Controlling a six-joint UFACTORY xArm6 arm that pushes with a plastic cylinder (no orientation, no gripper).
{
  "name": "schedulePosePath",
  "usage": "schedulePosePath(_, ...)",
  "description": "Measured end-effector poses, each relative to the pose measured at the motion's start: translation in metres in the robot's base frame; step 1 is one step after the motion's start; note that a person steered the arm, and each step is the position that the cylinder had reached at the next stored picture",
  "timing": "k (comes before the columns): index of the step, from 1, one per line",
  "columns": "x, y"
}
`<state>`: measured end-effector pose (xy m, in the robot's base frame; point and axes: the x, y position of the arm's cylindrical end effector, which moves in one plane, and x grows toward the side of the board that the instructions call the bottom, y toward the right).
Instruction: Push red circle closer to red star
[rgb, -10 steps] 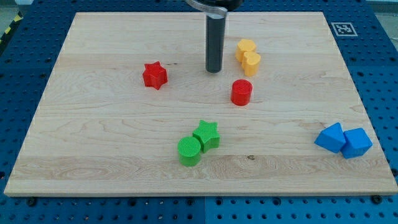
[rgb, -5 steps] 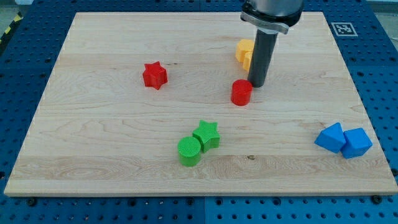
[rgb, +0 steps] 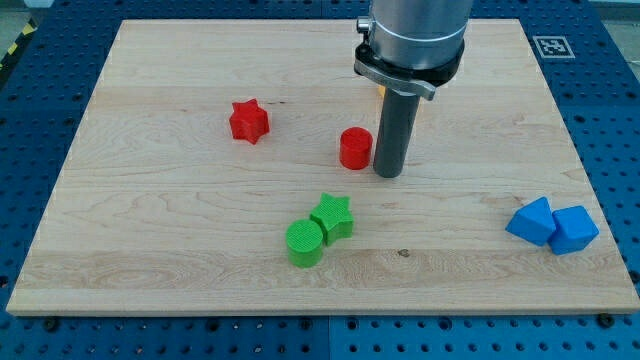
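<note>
The red circle (rgb: 354, 148) stands near the middle of the wooden board (rgb: 150, 230). The red star (rgb: 248, 121) lies to its left, a clear gap between them. My tip (rgb: 388, 172) rests on the board right beside the red circle, on its right side, touching or nearly touching it. The rod rises from there toward the view's top.
A green star (rgb: 332, 216) and a green circle (rgb: 304, 243) sit together below the red circle. Two blue blocks (rgb: 551, 225) lie at the right edge. The yellow blocks are almost wholly hidden behind the arm.
My tip moved from left of the yellow blocks around to the red circle's right, then down and left. The red circle slid left, toward the red star.
</note>
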<state>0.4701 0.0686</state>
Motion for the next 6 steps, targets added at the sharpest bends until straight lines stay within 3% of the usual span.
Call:
schedulePosePath(4,-0.045,-0.086)
schedulePosePath(6,-0.073,-0.083)
